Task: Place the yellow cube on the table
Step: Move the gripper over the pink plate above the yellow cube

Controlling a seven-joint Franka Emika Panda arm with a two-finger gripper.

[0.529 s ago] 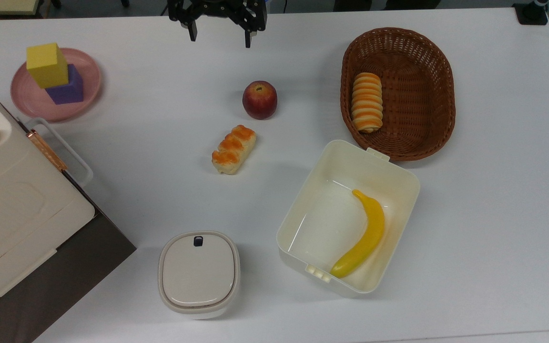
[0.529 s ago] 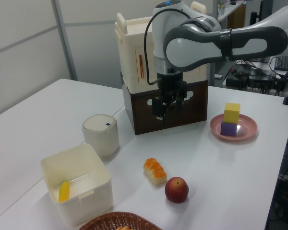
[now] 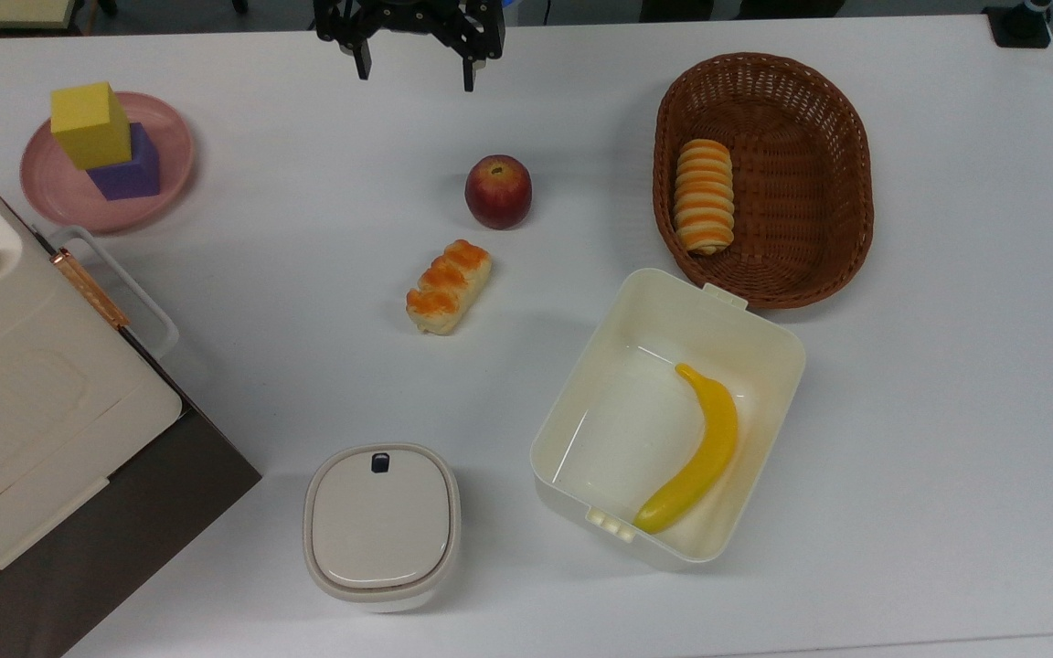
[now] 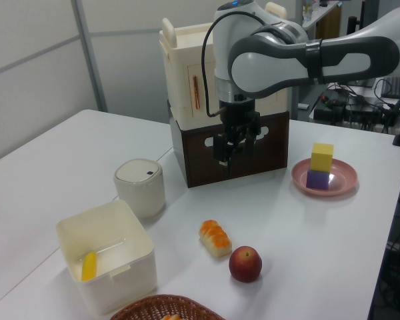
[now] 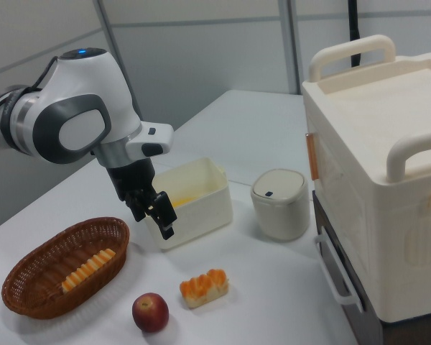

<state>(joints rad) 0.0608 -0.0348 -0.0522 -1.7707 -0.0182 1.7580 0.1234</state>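
The yellow cube (image 3: 90,123) stands on top of a purple cube (image 3: 129,166) on the pink plate (image 3: 170,137), near the top view's upper left corner. In the left view the yellow cube (image 4: 322,157) is at the right, on the same stack. My gripper (image 3: 416,73) hangs open and empty above the white table (image 3: 307,274) at the top view's upper edge, well to the right of the plate. In the left view the gripper (image 4: 235,152) is in front of the brown stand, and in the right view the gripper (image 5: 152,219) is beside the white box.
An apple (image 3: 497,190) and a bread piece (image 3: 447,285) lie mid-table. A wicker basket (image 3: 846,183) holds a striped roll. A white open box (image 3: 764,329) holds a banana (image 3: 700,452). A lidded canister (image 3: 382,525) and a tall cream case (image 3: 24,384) stand at the top view's lower left.
The gripper has barely moved, still open. The cubes and the other things have not moved.
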